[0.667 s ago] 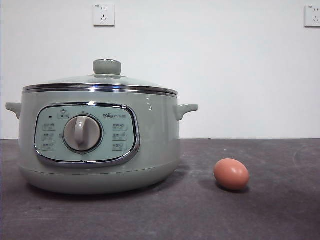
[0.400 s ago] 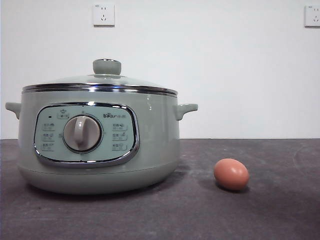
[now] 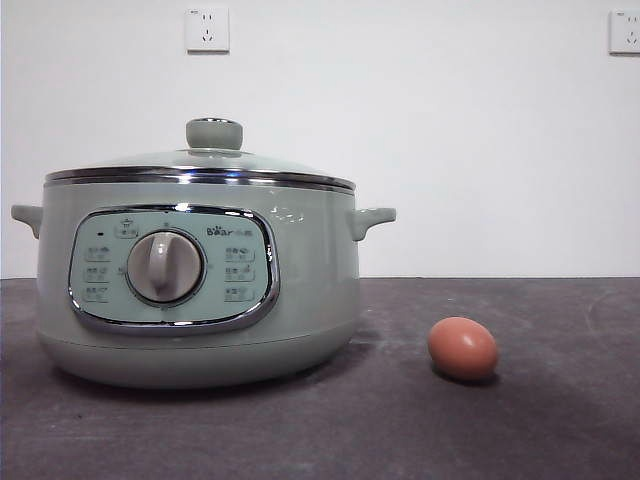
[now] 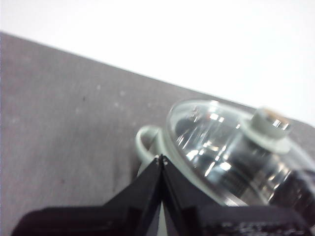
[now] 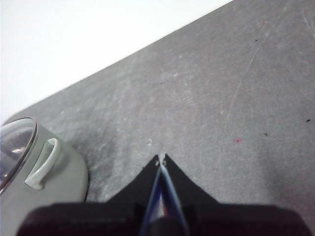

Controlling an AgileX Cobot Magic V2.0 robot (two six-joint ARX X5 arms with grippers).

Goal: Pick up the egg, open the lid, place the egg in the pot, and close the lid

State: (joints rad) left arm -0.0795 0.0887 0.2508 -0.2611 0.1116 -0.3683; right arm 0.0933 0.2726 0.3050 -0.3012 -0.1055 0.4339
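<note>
Pot (image 3: 200,290) standing on the dark table (image 3: 420,430) in the front view, sage-green, panel and dial facing the camera, a small handle on each side. Lid (image 3: 200,170) seated on the pot's rim, chrome edge all round, green knob upright at the centre. Egg (image 3: 463,348) lying on its side on the table, apart from the pot and nearer the camera, touched by nothing. Two wall sockets (image 3: 207,29) high on the white wall behind. No arm to be seen in the front view. Left gripper (image 4: 161,158) held above the table beside the pot, jaws pressed tip to tip with nothing between them; past the tips, the glass lid (image 4: 231,157) with its knob and one side handle of the pot (image 4: 143,142), somewhat blurred. Right gripper (image 5: 161,158) likewise closed tip to tip and empty, poised over bare table (image 5: 221,98), with the pot (image 5: 44,182) and one of its handles off to one side and a sliver of the lid (image 5: 15,142) at the frame's edge. Egg out of sight in both wrist views
</note>
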